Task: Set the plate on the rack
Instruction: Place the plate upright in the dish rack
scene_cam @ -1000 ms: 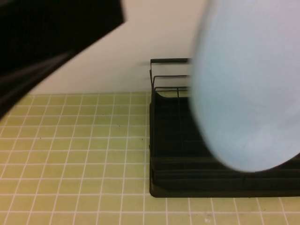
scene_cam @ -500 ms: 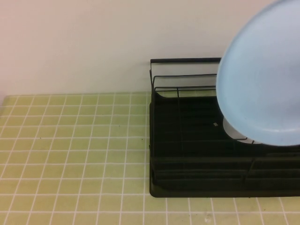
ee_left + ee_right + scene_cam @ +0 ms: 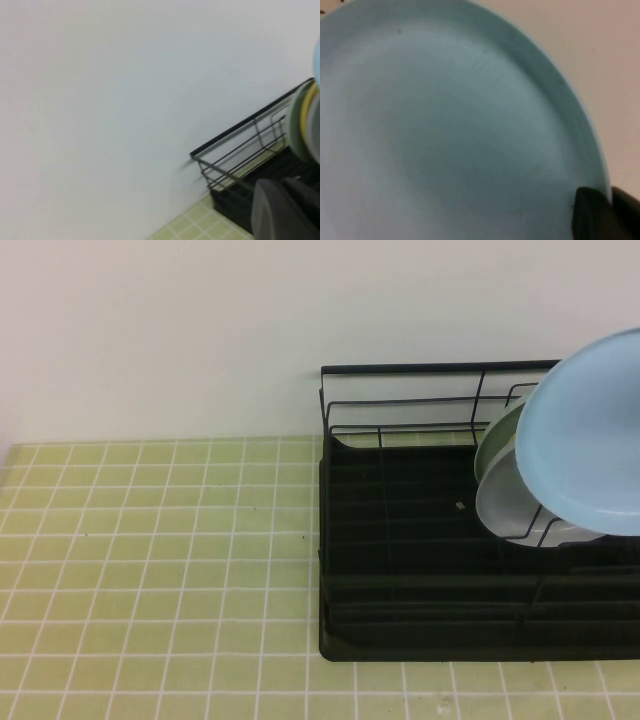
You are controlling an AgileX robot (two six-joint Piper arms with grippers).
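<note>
Right claw [image 3: 609,211] grips round plate [image 3: 590,440] over wire rack [image 3: 400,370]; left claw [image 3: 287,210] faces wall [image 3: 100,100]

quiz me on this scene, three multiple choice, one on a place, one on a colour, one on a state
1. Where on the green mat does the black rack sit?
A) its left side B) its right side C) its near left corner
2. What colour is the plate in the right gripper?
A) red B) light blue C) black
3. How is the left gripper?
A) shut, empty B) clamped on the rack C) holding a cup

Answers:
1 B: the high view shows the rack on the mat's right side, by the wall.
2 B: the plate fills the right wrist view, the right gripper shut on its rim, above the rack.
3 A: the left gripper, raised off to the rack's side, has nothing in it.
</note>
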